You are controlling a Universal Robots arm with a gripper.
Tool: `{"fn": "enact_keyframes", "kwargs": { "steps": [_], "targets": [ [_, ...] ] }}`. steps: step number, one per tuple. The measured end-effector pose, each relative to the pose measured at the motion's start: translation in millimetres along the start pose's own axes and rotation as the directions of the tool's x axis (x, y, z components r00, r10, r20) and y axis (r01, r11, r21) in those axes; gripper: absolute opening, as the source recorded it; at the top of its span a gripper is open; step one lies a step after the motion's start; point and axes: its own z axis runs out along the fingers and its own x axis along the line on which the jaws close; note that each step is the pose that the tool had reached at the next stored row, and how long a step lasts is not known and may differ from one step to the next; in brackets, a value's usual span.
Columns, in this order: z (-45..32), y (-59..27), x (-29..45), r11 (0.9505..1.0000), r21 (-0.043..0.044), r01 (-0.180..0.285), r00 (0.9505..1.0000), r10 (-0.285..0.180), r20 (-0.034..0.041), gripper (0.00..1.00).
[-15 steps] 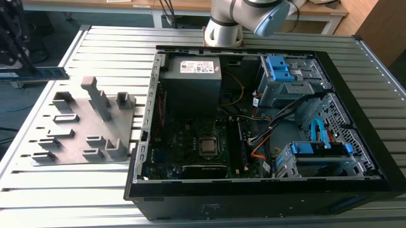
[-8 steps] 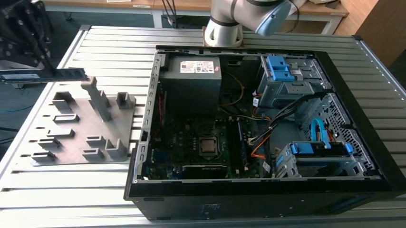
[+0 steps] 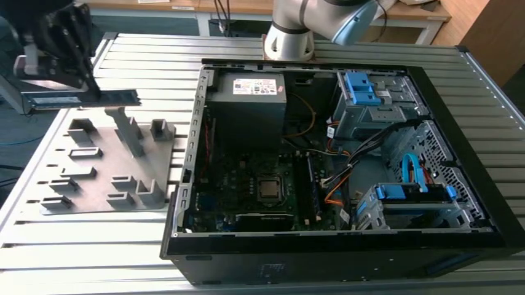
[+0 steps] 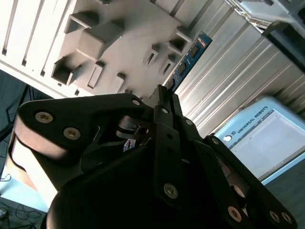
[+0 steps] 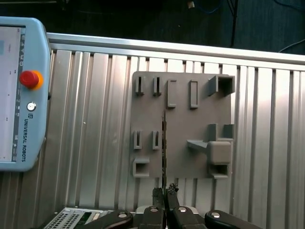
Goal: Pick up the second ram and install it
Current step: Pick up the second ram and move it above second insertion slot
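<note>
Exterior view, far left: claw [image 3: 88, 92] hangs fingers-down from the black wrist, over the far edge of the grey holder [image 3: 107, 166]. Claw fingers are pressed together, pinching the second ram [image 3: 115, 97] by its top edge. The ram is lifted clear of the holder and not touching it. It stands on edge, and its long axis is roughly level, running along the exterior view's left-right.

First wrist view: ram [image 5: 164, 143] is seen edge-on as a thin dark line running straight out from the claw [image 5: 165, 194] across the holder [image 5: 190, 124]. Teach pendant [image 5: 19, 95] lies on the slatted tabletop [image 5: 95, 119] beside the holder.

Second wrist view: blue board with black chips [image 4: 190, 56] sticks out past the fingertips [image 4: 161, 95].

Further right in the exterior view is the open PC case [image 3: 189, 184], motherboard exposed, with the arm base [image 3: 289, 34] behind it.
</note>
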Motion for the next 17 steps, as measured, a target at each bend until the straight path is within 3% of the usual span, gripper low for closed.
{"fn": "enact_keyframes", "kwargs": {
  "steps": [17],
  "targets": [
    [0.1, -76.5, 4.9, 0.9999, -0.0126, 0.000, 1.0000, 0.000, 0.0008, 0.14]
  ]
}}
